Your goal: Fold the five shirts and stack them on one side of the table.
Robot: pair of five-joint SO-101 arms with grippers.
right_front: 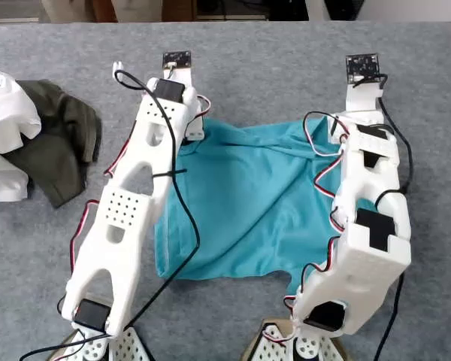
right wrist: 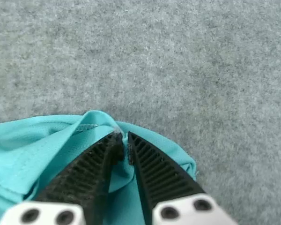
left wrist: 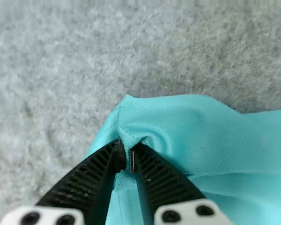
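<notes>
Two pairs of black jaws, both nearly shut: the left jaws pinch one far corner of the single teal shirt (right_front: 240,203), the right jaws its other far corner. This shirt lies spread on the grey counter (right_front: 45,248) between the two arms (right_front: 135,203). Apart lie one dark green shirt (right_front: 64,139) and crumpled white cloth (right_front: 7,113).

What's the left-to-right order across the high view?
white clothing → dark olive shirt → left arm → teal shirt → right arm
</notes>
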